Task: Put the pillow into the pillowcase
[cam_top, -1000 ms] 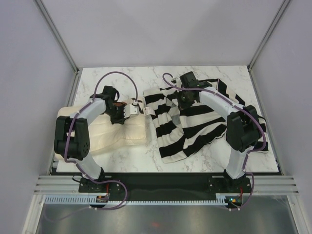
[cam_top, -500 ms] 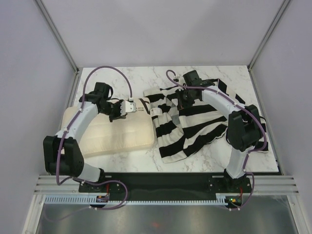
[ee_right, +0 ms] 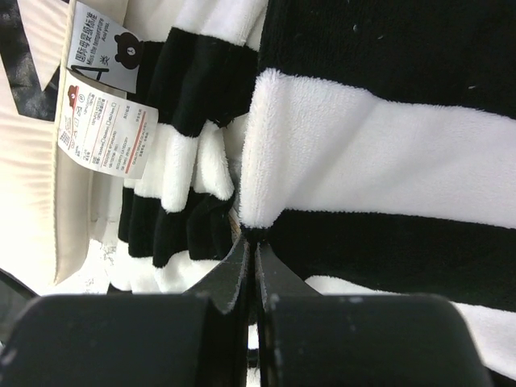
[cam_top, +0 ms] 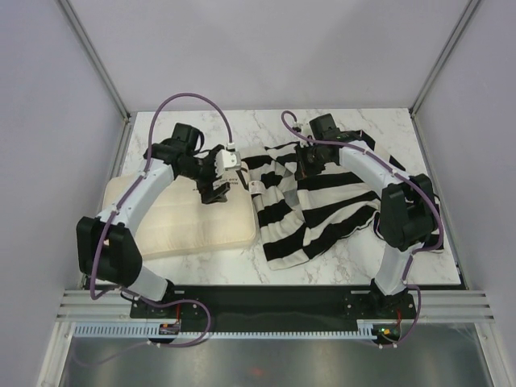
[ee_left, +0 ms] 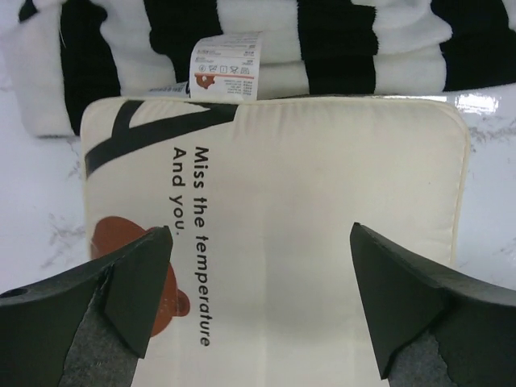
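— What is the left gripper [ee_left: 258,242] doing?
— Its fingers [ee_left: 137,290] are spread wide with nothing between them, and it hangs over the pillow [ee_left: 322,177].
— So where does the pillow lie?
— Flat on the desk [ee_left: 492,161], straight below that gripper and running out ahead of it. A brown bear print [ee_left: 105,242] shows beside one finger, with a line of dark lettering next to it.
— And past the pillow?
— The pillowcase [ee_left: 339,40] lies bunched against the pillow's far edge, and a white tag [ee_left: 227,66] rests right where the two meet.
— What about the right gripper [ee_right: 250,242]?
— Its fingers are pressed together, pinching a puckered fold of the pillowcase [ee_right: 363,161] at their tips. Ahead of it and off to one side hang two paper tags [ee_right: 105,133], and beyond them a strip of the cream pillow [ee_right: 32,161] shows.
— And from above?
— The pillowcase [cam_top: 322,210] spreads rumpled under the right gripper [cam_top: 306,165]; the pillow [cam_top: 193,222] lies beneath the left gripper [cam_top: 218,173].
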Controlling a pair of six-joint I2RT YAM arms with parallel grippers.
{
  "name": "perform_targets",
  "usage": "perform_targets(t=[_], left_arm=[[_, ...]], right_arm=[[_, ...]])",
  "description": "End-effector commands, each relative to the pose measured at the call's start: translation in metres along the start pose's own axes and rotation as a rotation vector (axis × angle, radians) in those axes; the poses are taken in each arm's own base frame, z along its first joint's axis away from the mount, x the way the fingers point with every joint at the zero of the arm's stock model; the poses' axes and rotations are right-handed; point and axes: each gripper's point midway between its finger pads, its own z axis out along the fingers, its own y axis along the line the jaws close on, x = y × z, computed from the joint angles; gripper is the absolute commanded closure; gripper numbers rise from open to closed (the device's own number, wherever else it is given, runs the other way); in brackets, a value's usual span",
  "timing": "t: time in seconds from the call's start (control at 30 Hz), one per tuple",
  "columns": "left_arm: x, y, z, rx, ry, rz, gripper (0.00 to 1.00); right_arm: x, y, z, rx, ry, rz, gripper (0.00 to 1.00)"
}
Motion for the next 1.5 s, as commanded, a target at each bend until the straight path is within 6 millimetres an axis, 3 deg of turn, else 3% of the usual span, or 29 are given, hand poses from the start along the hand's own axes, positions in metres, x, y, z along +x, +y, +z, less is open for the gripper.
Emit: perform_targets(t=[0.0, 0.03, 0.07, 0.23, 0.37, 0.43, 0.5, 0.53, 0.6, 0.77, 0.83, 0.93, 1.0, 1.03, 1.1, 1.13, 1.17, 1.23, 1.3, 1.33, 1.37, 1.4, 1.43, 1.47], left_arm=[[-0.007, 0.0, 0.001, -0.084, 0.027, -0.219, 0.0], [-0.016, -0.006, -0.012, -0.147, 0.0, -0.192, 0.0], [-0.001, -0.021, -0.007, -0.164, 0.023, -0.195, 0.0], [0.013, -0.061, -0.02, -0.22, 0.118, -0.013, 0.0], [0.045, -0.098, -0.004, -0.182, 0.219, 0.034, 0.0], [0.045, -0.111, 0.005, -0.177, 0.222, 0.077, 0.0], [0.059, -0.13, 0.02, -0.155, 0.274, 0.094, 0.0], [0.056, -0.127, 0.028, -0.182, 0.264, 0.107, 0.0], [0.073, -0.134, 0.043, -0.193, 0.325, 0.122, 0.0], [0.101, -0.118, 0.068, -0.297, 0.45, 0.149, 0.0], [0.119, -0.106, 0.071, -0.356, 0.539, 0.167, 0.0], [0.123, -0.097, 0.077, -0.4, 0.554, 0.177, 0.02], [0.126, -0.095, 0.082, -0.4, 0.564, 0.196, 0.14], [0.127, -0.095, 0.083, -0.394, 0.571, 0.209, 0.35], [0.13, -0.093, 0.084, -0.398, 0.589, 0.212, 0.6], [0.131, -0.093, 0.083, -0.392, 0.598, 0.215, 0.87], [0.129, -0.092, 0.083, -0.393, 0.597, 0.212, 0.97], [0.124, -0.095, 0.076, -0.38, 0.589, 0.206, 0.98], [0.088, -0.087, 0.062, -0.407, 0.456, 0.169, 0.98], [0.081, -0.092, 0.052, -0.379, 0.431, 0.147, 0.98], [0.052, -0.075, 0.037, -0.452, 0.352, 0.142, 0.98], [0.024, -0.085, 0.022, -0.415, 0.204, 0.159, 0.98], [0.005, -0.085, 0.011, -0.414, 0.143, 0.214, 0.98], [-0.006, -0.098, 0.004, -0.361, 0.08, 0.255, 0.98]], right_arm=[[-0.012, 0.009, -0.016, -0.024, -0.06, -0.011, 1.0], [-0.011, 0.009, -0.016, -0.022, -0.059, -0.012, 1.0], [-0.011, 0.008, -0.017, -0.021, -0.059, -0.011, 1.0], [-0.005, 0.007, -0.015, -0.025, -0.045, -0.009, 1.0], [-0.002, 0.005, -0.013, -0.02, -0.034, -0.004, 1.0], [-0.002, 0.005, -0.011, -0.018, -0.032, -0.003, 1.0], [0.0, 0.003, -0.009, -0.013, -0.025, 0.001, 1.0], [0.0, 0.002, -0.009, -0.012, -0.026, 0.002, 1.0], [0.001, 0.002, -0.006, -0.014, -0.018, 0.002, 1.0], [0.005, -0.002, -0.002, -0.005, -0.005, -0.001, 1.0], [0.007, -0.004, 0.0, -0.002, 0.001, -0.001, 1.0], [0.008, -0.008, 0.005, 0.003, 0.01, 0.001, 1.0], [0.009, -0.012, 0.008, 0.009, 0.016, 0.004, 1.0], [0.008, -0.013, 0.008, 0.008, 0.016, 0.004, 1.0], [0.008, -0.016, 0.009, 0.014, 0.015, 0.008, 1.0], [0.008, -0.016, 0.009, 0.014, 0.017, 0.005, 1.0], [0.007, -0.017, 0.009, 0.014, 0.013, 0.008, 1.0], [0.007, -0.016, 0.008, 0.008, 0.013, 0.01, 1.0], [0.006, -0.013, 0.007, -0.01, 0.01, 0.01, 1.0], [0.005, -0.011, 0.006, -0.015, 0.006, 0.008, 1.0], [0.004, -0.01, 0.006, -0.023, 0.003, 0.01, 1.0], [0.003, -0.01, 0.006, -0.026, 0.002, 0.014, 1.0], [0.002, -0.008, 0.005, -0.03, -0.002, 0.014, 1.0], [0.001, -0.008, 0.004, -0.034, -0.004, 0.02, 1.0]])
